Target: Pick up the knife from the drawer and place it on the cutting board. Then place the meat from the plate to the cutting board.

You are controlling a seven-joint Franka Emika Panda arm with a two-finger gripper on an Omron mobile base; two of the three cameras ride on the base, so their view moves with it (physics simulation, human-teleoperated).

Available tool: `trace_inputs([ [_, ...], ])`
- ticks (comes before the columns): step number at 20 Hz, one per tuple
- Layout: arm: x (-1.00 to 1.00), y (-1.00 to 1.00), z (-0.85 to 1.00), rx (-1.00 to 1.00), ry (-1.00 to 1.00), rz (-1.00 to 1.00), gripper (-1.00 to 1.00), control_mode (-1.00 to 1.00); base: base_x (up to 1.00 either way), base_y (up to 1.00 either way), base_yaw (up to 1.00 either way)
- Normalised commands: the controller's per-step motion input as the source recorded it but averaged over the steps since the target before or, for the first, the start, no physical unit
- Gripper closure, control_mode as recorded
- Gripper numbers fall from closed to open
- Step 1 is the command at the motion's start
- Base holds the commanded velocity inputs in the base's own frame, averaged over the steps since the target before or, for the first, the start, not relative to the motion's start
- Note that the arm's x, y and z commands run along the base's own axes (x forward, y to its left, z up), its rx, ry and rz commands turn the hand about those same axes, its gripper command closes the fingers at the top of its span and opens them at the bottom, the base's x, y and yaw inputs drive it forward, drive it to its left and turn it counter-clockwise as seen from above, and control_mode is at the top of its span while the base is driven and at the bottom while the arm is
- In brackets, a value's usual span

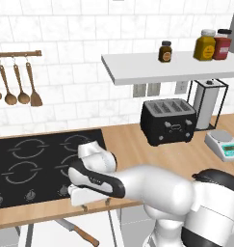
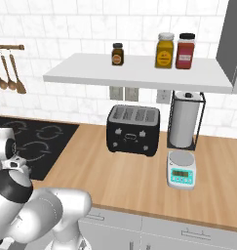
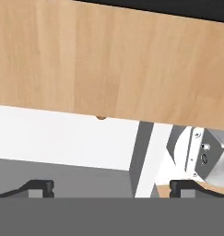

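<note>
Gripper: jaws spread wide, nothing between them; gripper (image 1: 95, 206) hangs at the counter's front edge, pointing down toward the open drawer (image 1: 41, 231)
Knife: knife (image 1: 76, 231) lies in the drawer below the counter edge, brown handle toward the arm, blade running left; sits just below and left of the gripper, not touched
Board, meat, plate: can't place them from these views
Step (judged): early, knife pickup not yet done, hand is lining up over the drawer
Risk 1: descending straight down could clip the counter (image 3: 109, 60) lip, since the hand sits right against the wood edge
Risk 2: knife lies flat and thin, so open fingers may close above it or pinch the blade instead of the handle; handle is offset left of the gripper, so a drop with no sideways shift misses
Risk 3: fingers could hit the drawer wall or floor
Left base view: shows knife, drawer and gripper together, plus stove (image 1: 41, 164)
Right base view: shows toaster (image 2: 133, 129), scale (image 2: 181, 170) and bare wooden counter to the right
Hand view: fingertips (image 3: 37, 188) wide apart at the bottom, wood edge above, pale drawer interior below
</note>
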Motion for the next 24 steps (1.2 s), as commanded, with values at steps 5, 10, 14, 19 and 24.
trace_inputs([
  [5, -0.37, 0.0, -0.36, 0.0, 0.07, 0.0, -1.0, -1.0, 0.0, 0.0, 0.0],
  [10, -0.37, 0.03, -0.4, 0.0, 0.0, 0.0, -1.0, -1.0, 0.0, 0.0, 0.0],
  [14, 0.0, 0.28, -0.4, -0.03, 0.01, 0.0, -1.0, -1.0, 0.0, 0.0, 0.0],
  [19, 0.01, 0.44, -0.42, -0.05, 0.0, 0.0, -1.0, -1.0, 0.0, 0.0, 0.0],
  [24, 0.0, 0.48, -0.41, -0.08, 0.01, 0.0, -1.0, -1.0, 0.0, 0.0, 0.0],
])
